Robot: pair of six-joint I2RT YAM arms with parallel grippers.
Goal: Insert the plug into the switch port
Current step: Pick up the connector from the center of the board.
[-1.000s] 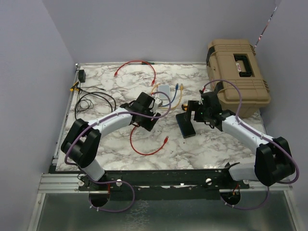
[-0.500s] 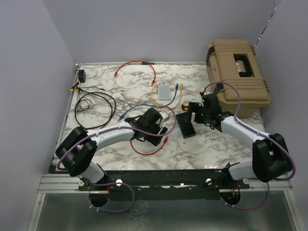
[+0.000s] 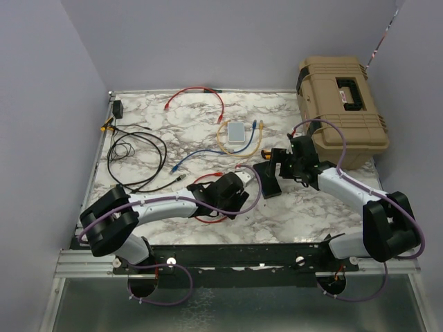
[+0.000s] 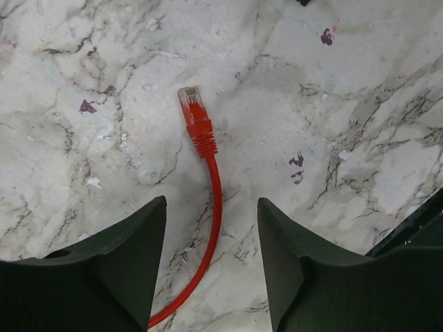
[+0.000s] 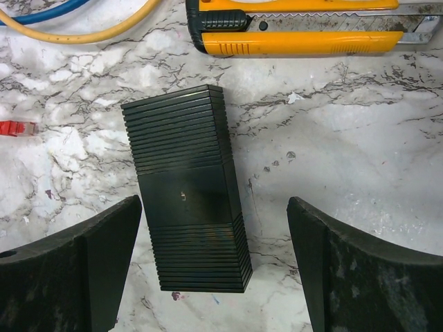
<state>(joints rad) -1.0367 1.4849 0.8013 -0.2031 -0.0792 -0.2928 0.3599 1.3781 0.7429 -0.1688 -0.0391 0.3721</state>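
The left jaws are held partly open with nothing gripped. The red cable [image 4: 214,207] runs between them on the surface [image 4: 360,104], and the plug [image 4: 190,100] lies just ahead of their tips. If they are closed on cable rather than plug, the plug may be left free to twist. The right jaws are spread wide and empty around the unheld switch [image 5: 187,194], which could be pushed away at insertion. Bare room is left beside the plug, and a utility knife [image 5: 304,28] lies just beyond the switch.
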